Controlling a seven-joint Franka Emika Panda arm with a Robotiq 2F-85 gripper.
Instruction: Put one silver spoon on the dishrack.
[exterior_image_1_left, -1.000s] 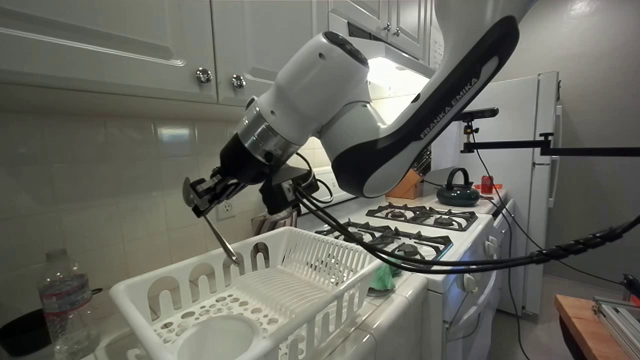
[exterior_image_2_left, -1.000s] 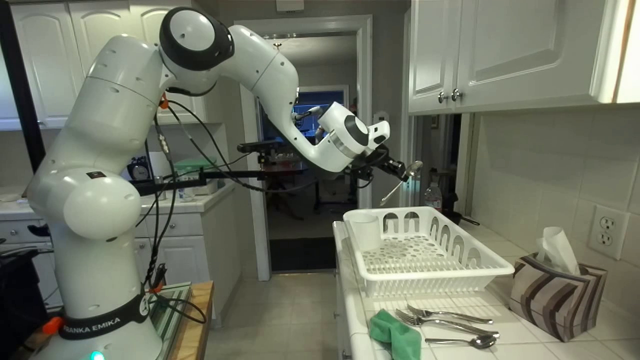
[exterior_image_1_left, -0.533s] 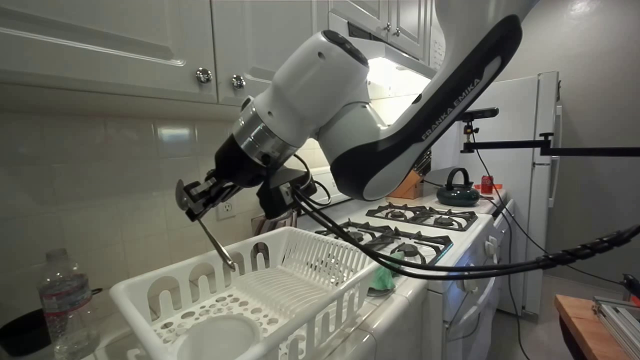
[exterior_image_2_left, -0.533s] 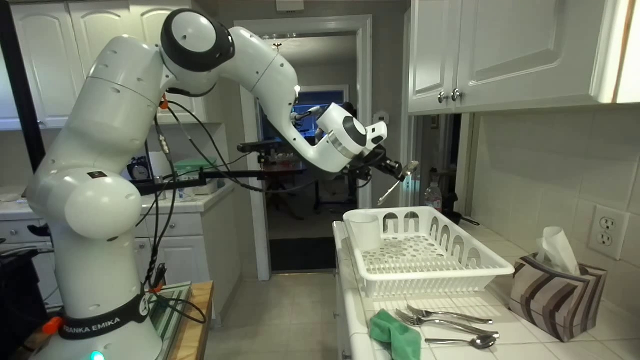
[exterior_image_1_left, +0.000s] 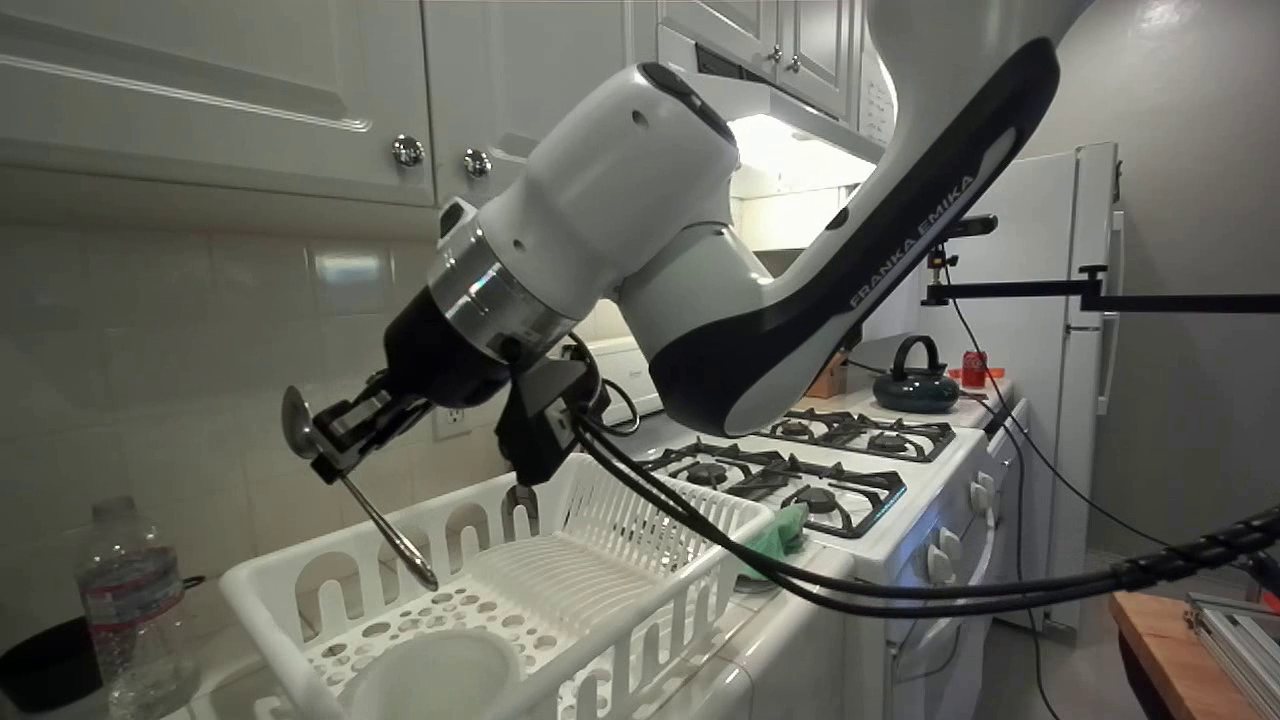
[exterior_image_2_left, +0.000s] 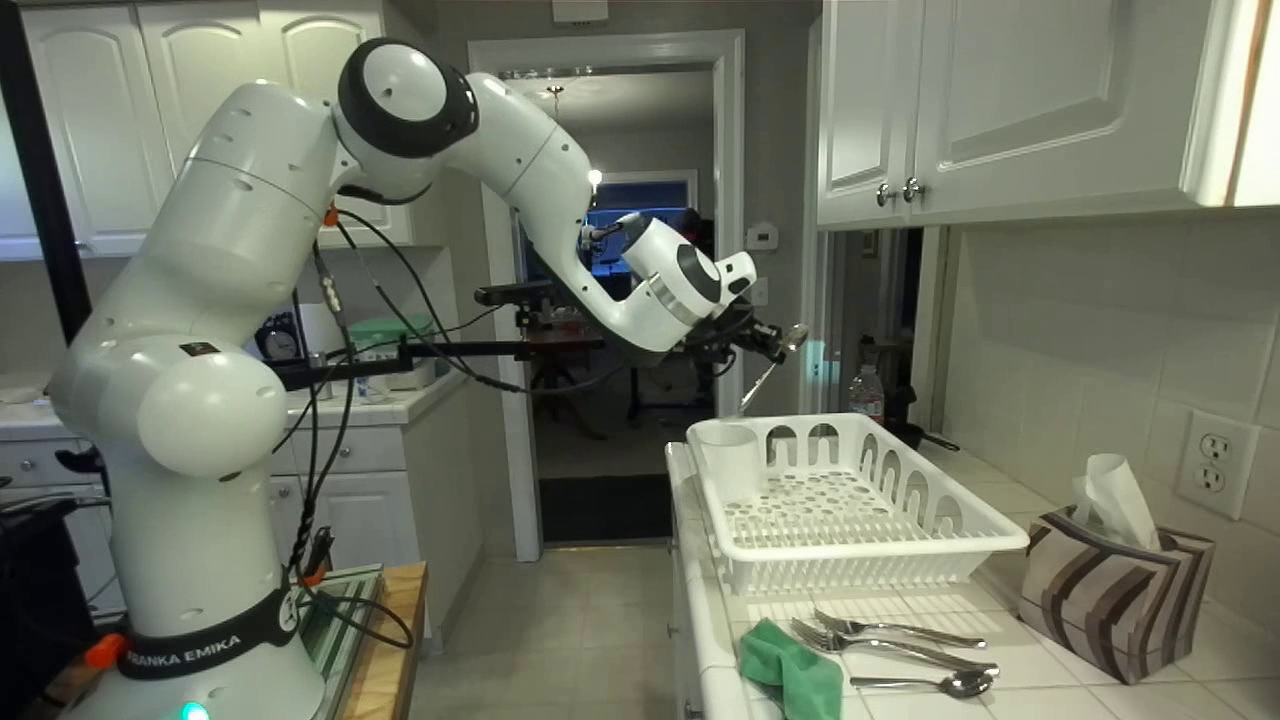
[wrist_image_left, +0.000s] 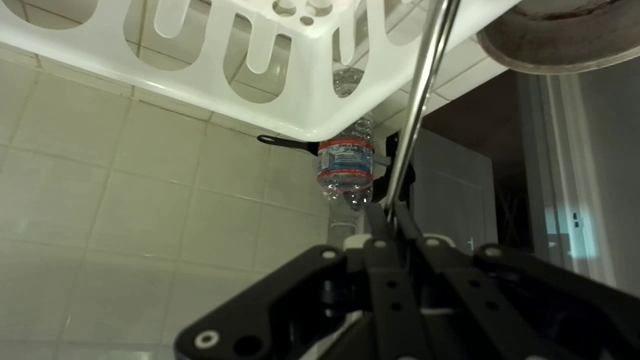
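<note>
Fingers (wrist_image_left: 377, 222) clamped together on the silver spoon (wrist_image_left: 416, 107), gripping the handle near the bowl. Spoon hangs tilted in the air above the white plastic dishrack (exterior_image_2_left: 870, 550): bowl uppermost, handle slanting down, its end apart from the rack in an exterior view. White cup (exterior_image_2_left: 732, 465) sits in a corner of the rack. On the tiled bench (exterior_image_2_left: 1050, 700) just beside the rack lie two forks (exterior_image_2_left: 945, 658), a second spoon (exterior_image_2_left: 964, 685) and a green cloth (exterior_image_2_left: 795, 670); a striped tissue box (exterior_image_2_left: 1115, 600) stands near them. Clear water bottle (wrist_image_left: 346, 165) beyond the rack's corner.
</note>
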